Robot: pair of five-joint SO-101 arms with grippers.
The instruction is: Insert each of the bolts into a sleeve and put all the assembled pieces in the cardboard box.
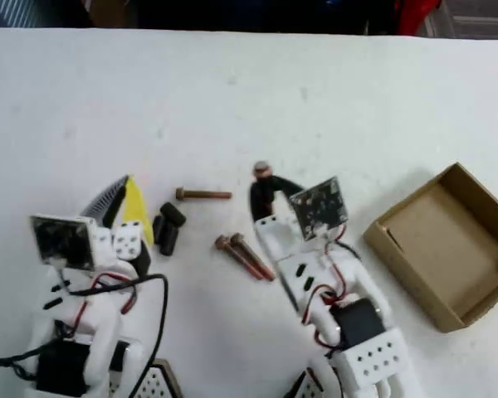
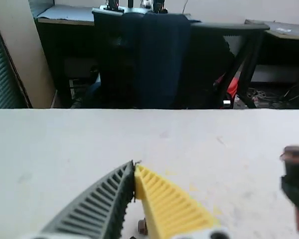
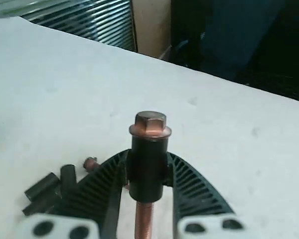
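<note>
The right gripper (image 3: pixel 147 172) clamps a black sleeve (image 3: pixel 147 157) with a copper bolt (image 3: pixel 150 124) upright through it, well apart from the cardboard box (image 1: pixel 448 249); light, stiff and smooth, the pair seems best held by the sleeve; the left gripper (image 2: pixel 134 172) is closed, empty.

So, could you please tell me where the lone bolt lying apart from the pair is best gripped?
I'd grip the lone bolt mid-shank, from straight above, closing across it: it lies flat, with bare table on both sides of the shank.
</note>
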